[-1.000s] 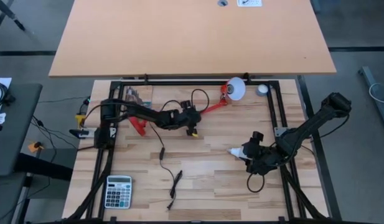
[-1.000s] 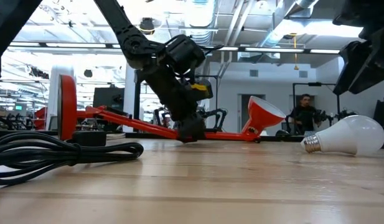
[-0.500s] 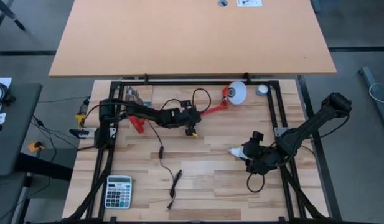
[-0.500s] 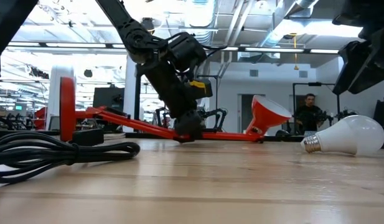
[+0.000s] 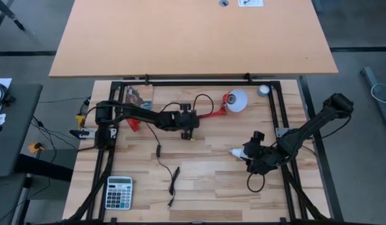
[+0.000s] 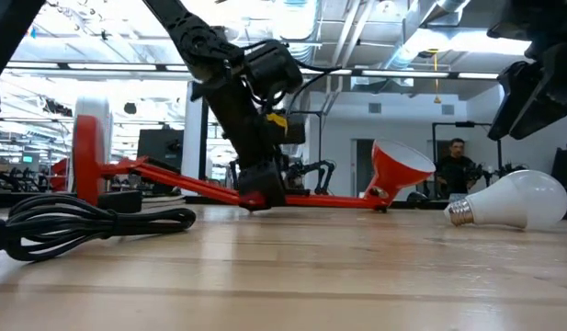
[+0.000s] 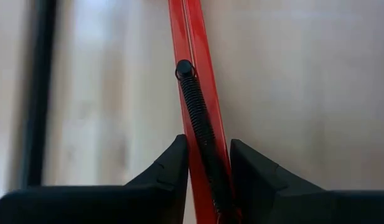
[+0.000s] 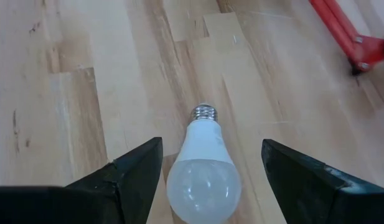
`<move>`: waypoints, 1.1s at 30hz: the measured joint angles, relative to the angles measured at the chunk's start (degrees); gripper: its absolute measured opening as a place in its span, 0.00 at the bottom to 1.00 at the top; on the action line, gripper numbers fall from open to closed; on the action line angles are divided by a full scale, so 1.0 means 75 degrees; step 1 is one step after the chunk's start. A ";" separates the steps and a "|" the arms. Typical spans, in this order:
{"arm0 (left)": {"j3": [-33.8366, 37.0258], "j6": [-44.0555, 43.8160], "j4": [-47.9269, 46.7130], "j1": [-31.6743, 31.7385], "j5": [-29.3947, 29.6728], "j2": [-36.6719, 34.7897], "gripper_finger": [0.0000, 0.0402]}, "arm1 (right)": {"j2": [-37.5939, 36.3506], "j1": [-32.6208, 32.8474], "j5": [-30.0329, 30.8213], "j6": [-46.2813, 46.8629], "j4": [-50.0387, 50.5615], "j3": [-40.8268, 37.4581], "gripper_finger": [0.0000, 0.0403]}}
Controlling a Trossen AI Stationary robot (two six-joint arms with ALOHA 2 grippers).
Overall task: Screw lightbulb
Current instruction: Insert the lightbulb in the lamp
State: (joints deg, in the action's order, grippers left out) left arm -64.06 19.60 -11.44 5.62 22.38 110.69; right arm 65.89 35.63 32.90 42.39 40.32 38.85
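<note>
The white lightbulb (image 8: 204,168) lies on its side on the wooden table, its screw base (image 6: 459,213) pointing toward the table's left edge. My right gripper (image 8: 207,171) is open, one finger on either side of the bulb's glass, apart from it. The red lamp (image 5: 211,112) lies flat across the table's far part. Its shade (image 6: 398,170) is at the right and its round base (image 6: 88,154) at the left. My left gripper (image 5: 189,128) is shut on the lamp's arm. My left gripper pinches the lamp's thin red arm (image 7: 195,93) between its two fingers, where the black spring (image 7: 193,102) runs along it, about midway between base and shade. The fingers (image 6: 260,188) come down from above. The lamp lies low along the table.
The lamp's black cord (image 6: 90,225) lies coiled and trailing toward the near edge. A calculator (image 5: 119,192) sits at the near left. A small grey disc (image 5: 263,90) is at the far right corner. Black frame rails (image 5: 283,125) border the table.
My left gripper has moved a little toward the table's left edge, dragging the lamp with it. The shade has swung toward the near edge, and the base and cord have slid left. The bulb has stayed put.
</note>
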 joint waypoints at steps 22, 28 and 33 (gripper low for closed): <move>0.0043 -0.0349 -0.0917 -0.0613 0.0740 -0.0602 0.31 | 0.0460 0.0746 -0.0100 0.1336 0.0321 -0.0003 0.71; 0.0040 -0.0650 -0.0791 -0.0732 0.0823 -0.0666 0.35 | 0.0787 0.0698 -0.0482 0.1436 0.0349 -0.0003 0.71; 0.0019 -0.0744 -0.0658 -0.0864 0.0825 -0.0754 0.36 | 0.0721 0.0734 -0.0588 0.1651 0.0380 -0.0003 0.75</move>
State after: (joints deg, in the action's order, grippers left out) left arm -63.92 14.02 -16.37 -0.87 28.56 105.03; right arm 71.29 41.13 28.49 54.77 43.17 38.83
